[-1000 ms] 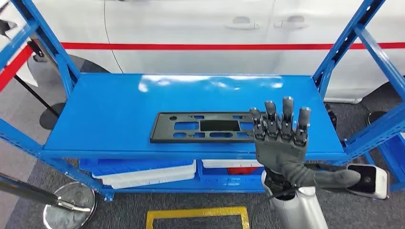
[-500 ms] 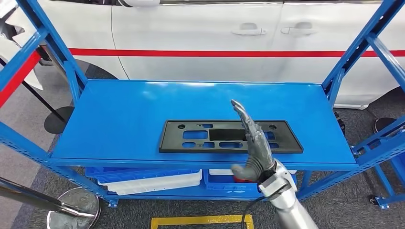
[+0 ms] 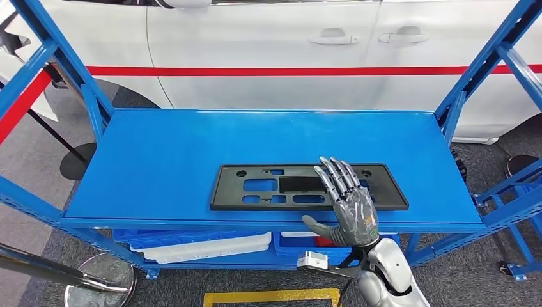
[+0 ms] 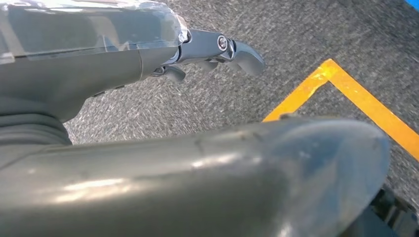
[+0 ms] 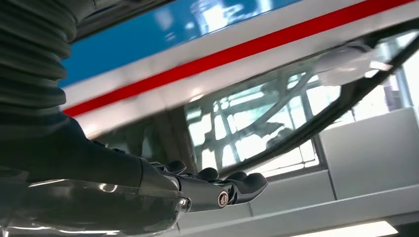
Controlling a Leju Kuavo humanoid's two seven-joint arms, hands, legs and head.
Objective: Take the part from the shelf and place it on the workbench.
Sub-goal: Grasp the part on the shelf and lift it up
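Note:
A flat black plastic part (image 3: 295, 184) with several cut-outs lies near the front edge of the blue shelf board (image 3: 160, 160). My right hand (image 3: 350, 211) reaches up from below the front edge. Its fingers are spread and stretch over the right half of the part, and the thumb sticks out to the left under the shelf lip. It holds nothing. In the right wrist view the same hand (image 5: 212, 190) shows straight fingers with nothing in them. My left hand (image 4: 212, 47) hangs over the grey floor, its fingers loose and holding nothing.
A white car (image 3: 268, 45) with a red stripe stands right behind the shelf. Blue uprights (image 3: 476, 70) frame both ends. White trays (image 3: 204, 246) and blue bins sit on the lower level. A stanchion base (image 3: 96, 284) stands at the lower left, and yellow floor tape (image 3: 268, 297) lies in front.
My right hand has turned from edge-on to flat and lowered, so its fingers now lie over the part's right half. The camera also shifted between the earliest frame and the later ones.

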